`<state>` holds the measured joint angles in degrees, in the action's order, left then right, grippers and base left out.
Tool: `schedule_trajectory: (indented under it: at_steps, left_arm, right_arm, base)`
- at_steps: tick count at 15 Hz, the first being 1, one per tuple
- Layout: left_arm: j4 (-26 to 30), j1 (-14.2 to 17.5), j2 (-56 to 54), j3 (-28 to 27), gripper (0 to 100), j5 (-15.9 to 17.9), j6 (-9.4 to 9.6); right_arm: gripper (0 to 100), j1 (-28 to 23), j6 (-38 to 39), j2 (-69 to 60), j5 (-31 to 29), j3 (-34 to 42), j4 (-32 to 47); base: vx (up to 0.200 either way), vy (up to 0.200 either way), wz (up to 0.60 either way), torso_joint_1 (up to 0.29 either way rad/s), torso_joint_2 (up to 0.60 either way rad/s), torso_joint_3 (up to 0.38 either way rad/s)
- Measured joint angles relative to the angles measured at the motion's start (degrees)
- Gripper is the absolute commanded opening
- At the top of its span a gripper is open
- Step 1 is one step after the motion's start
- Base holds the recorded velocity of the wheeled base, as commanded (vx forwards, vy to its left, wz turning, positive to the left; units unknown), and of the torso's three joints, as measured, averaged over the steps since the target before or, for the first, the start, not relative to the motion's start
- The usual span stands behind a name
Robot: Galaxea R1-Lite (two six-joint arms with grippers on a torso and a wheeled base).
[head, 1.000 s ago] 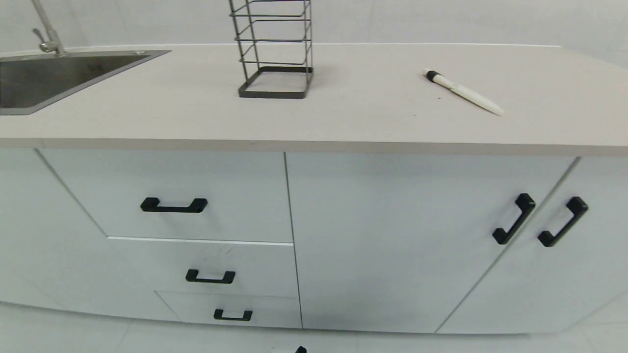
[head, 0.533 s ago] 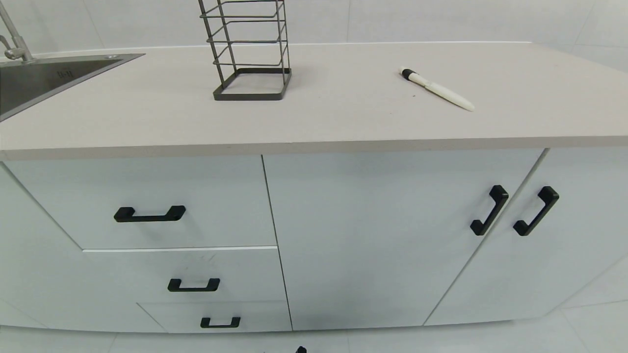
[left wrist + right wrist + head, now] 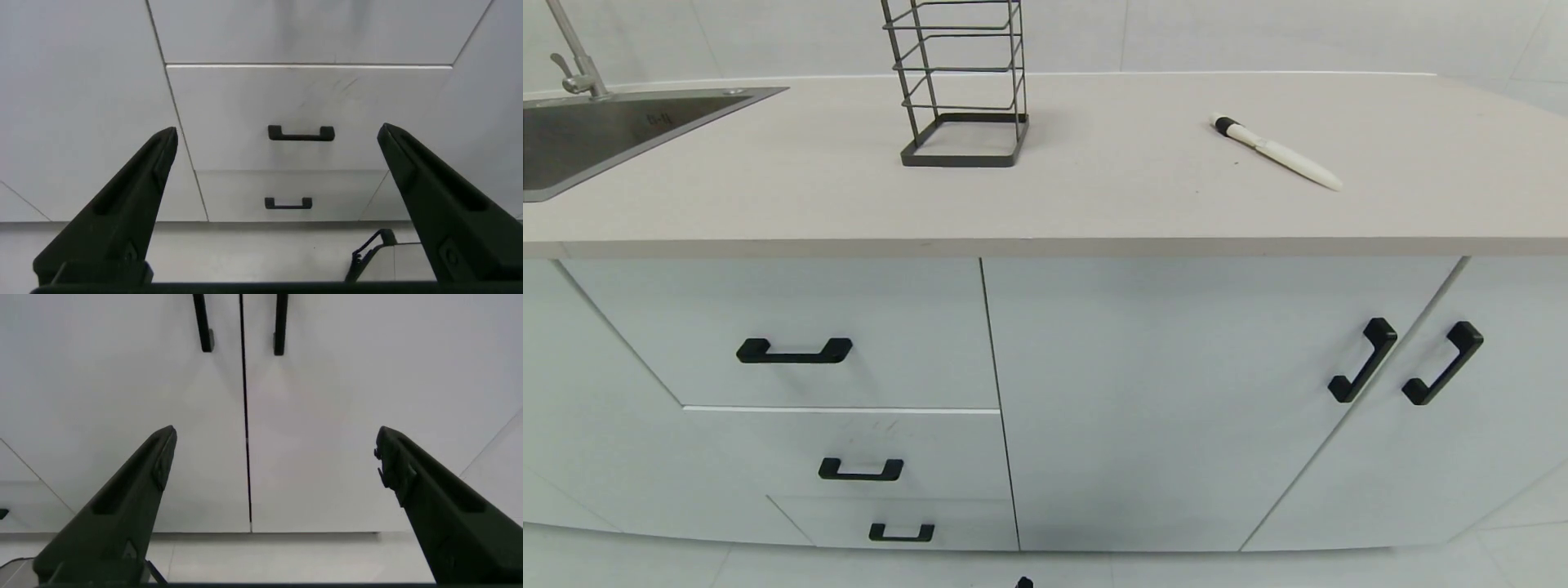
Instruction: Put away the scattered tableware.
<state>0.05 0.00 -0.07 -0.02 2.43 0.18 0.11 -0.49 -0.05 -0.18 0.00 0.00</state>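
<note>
the left gripper (image 3: 278,135) hangs low before the cabinet front, its dark fingers (image 3: 122,212) spread wide with nothing between them, facing the lower drawer handles (image 3: 301,133) below the wire rack (image 3: 958,162). the right gripper (image 3: 275,434) is spread wide and empty too, facing the seam between two cabinet doors (image 3: 245,416) below and right of the rack. the rack stands upright on the pale countertop (image 3: 1094,204). the task's thing, a white utensil with a black end (image 3: 1276,152), lies flat on the countertop well to the right of the rack, black end nearer the rack. left of the rack sits a steel sink (image 3: 596,135) with a faucet (image 3: 574,53) behind it. below the rack, three drawers (image 3: 792,310) are stacked, all closed. a pale tiled wall rises behind the rack.
</note>
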Motion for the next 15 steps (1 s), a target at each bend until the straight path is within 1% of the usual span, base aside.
schedule_trajectory:
  at_steps: [2, 8, 14, 15]
  left_arm:
    - [0.0, 0.0, 0.0, 0.0, 100, -0.1, 0.06]
    - [0.0, -0.1, 0.0, 0.0, 100, -0.1, 0.0]
    - [0.0, 0.0, 0.0, 0.0, 100, -0.1, 0.04]
    - [0.0, 0.0, 0.0, 0.0, 100, -0.2, 0.0]
  right_arm:
    - [100, -0.1, 0.0, 0.0, 0.0, 0.0, 0.0]
    - [100, -0.1, 0.0, 0.0, 0.0, 0.0, 0.0]
    - [100, 0.0, 0.1, 0.0, 0.0, 0.0, 0.0]
    - [100, -0.1, 0.1, 0.0, 0.0, 0.0, 0.0]
  base:
    - [0.0, -0.2, 0.0, 0.005, 0.0, 0.0]
    - [0.0, 0.0, 0.0, 0.0, 0.0, 0.0]
    - [0.2, 0.0, 0.0, 0.002, 0.0, 0.002]
    - [0.0, 0.0, 0.0, 0.0, 0.0, 0.0]
